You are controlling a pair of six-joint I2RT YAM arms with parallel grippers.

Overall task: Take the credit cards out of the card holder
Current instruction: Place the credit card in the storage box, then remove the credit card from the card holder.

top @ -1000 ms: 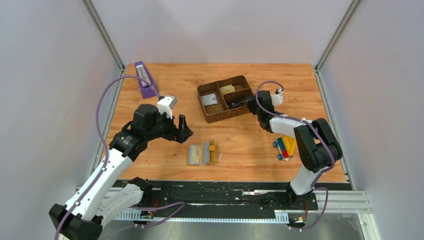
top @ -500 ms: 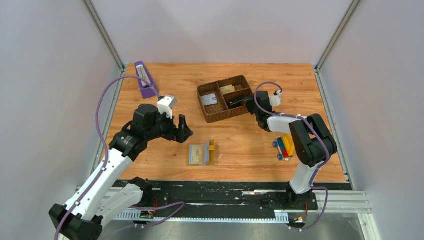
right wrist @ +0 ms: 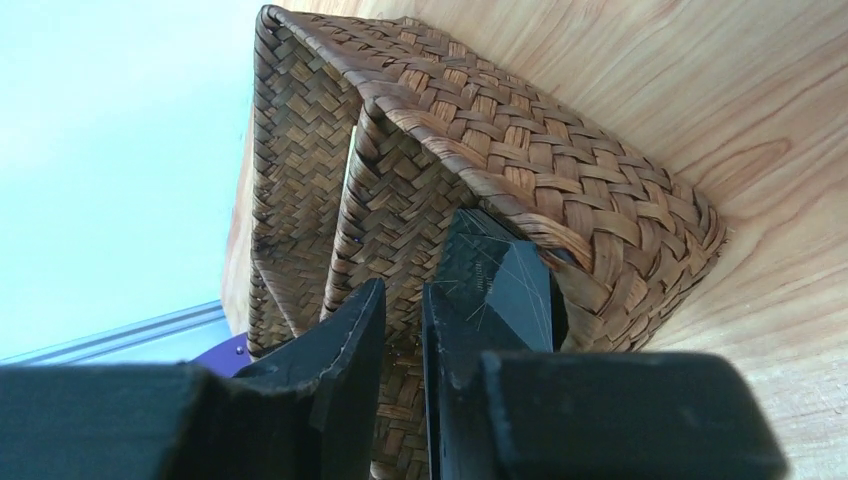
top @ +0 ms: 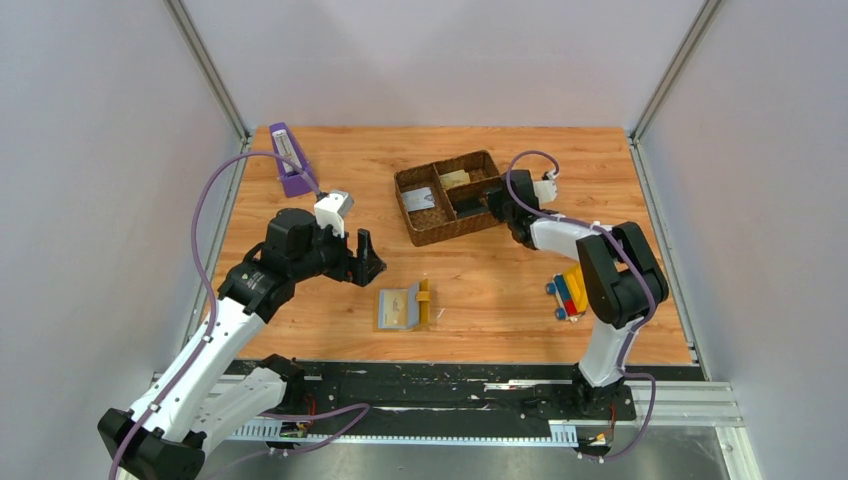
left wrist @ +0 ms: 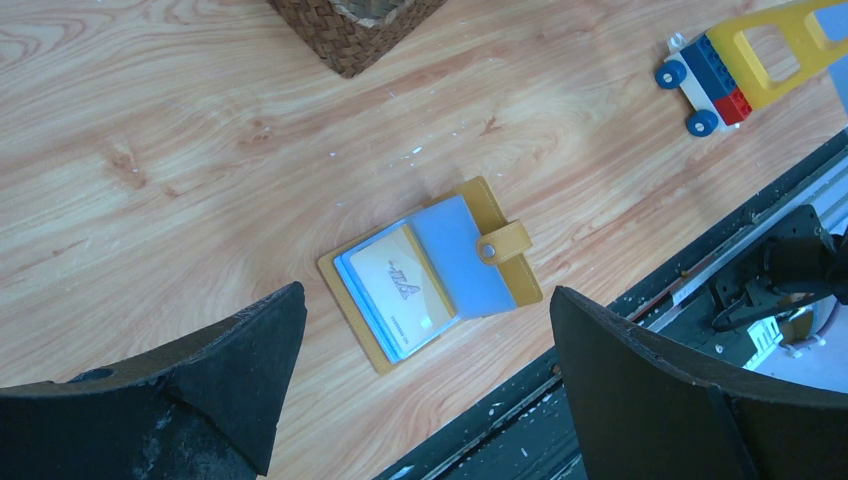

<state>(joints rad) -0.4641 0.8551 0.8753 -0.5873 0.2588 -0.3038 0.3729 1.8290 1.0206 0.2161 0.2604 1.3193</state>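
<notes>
Lying flat on the wooden worktop (top: 480,285), the card holder (top: 403,308) is sitting open near the front edge, between the two arms and closer to the left one. Its mustard-yellow cover is facing down and its light blue-grey pockets are facing up. A yellow card (left wrist: 400,282) is showing in one pocket, and the small tab is pointing to the right.

The worktop is showing orange-brown wood with wavy grain lines and a few tiny pale specks. Pale grey walls (top: 440,60) are standing around it on three sides, with thin metal posts (top: 205,65) running up the two back corners. A black rail (top: 440,385) is running along the front, where the arms are bolted on.

The left claw (top: 368,257) is hanging wide open just behind and to the left of the card holder, not touching it. The right claw (top: 497,205) is reaching over the right end of the brown woven tray (top: 432,235), which is resting near the middle back of the worktop. Its fingers are standing only a little way apart, and nothing is showing between them. A dark flat thing (right wrist: 495,275) is sitting in the tray right beside them.

A purple thing (top: 290,160) is standing in the back left corner. A toy car (top: 567,297) in yellow, blue and red is resting on the right side, partly hidden by the right arm.
</notes>
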